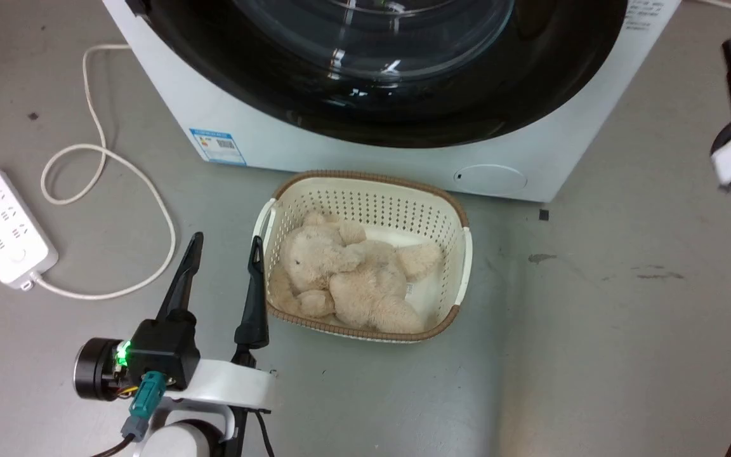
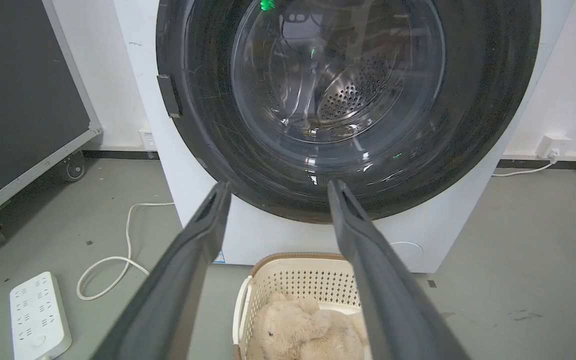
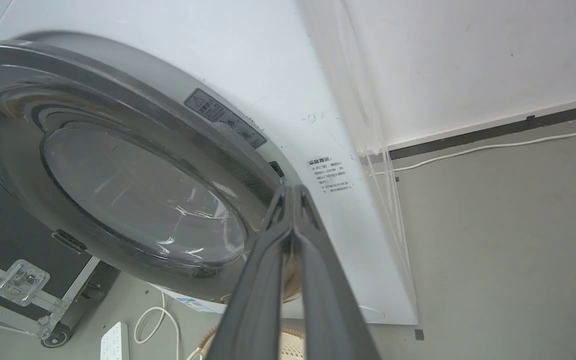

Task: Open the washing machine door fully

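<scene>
Two grippers frame the step. Nearest, at the lower left of the head view, the left gripper [image 1: 226, 238] hangs with its fingers apart and empty. It is just beside the laundry basket [image 1: 365, 179], which holds a plush bear [image 1: 346, 279].

The right gripper [image 3: 293, 187] appears at mid-frame in its wrist view. Both fingers are pressed together with nothing between them, and the tips are at the rim of the washing machine door [image 3: 118, 175], by a small dark catch.

Beyond the basket, across the top of the head view, the door stands slightly ajar on the washing machine [image 1: 264, 136]. It is already unlatched.

Judged step: draw the rim outward.
- The joined tips should hook behind the rim's edge rather than slide on its glossy face.
- The pull should follow the door's arc about its hinge side, not run straight back.
- The basket stands close below the door, so the swing should pass above its rim.
- The left arm is best parked outside that sweep.
</scene>
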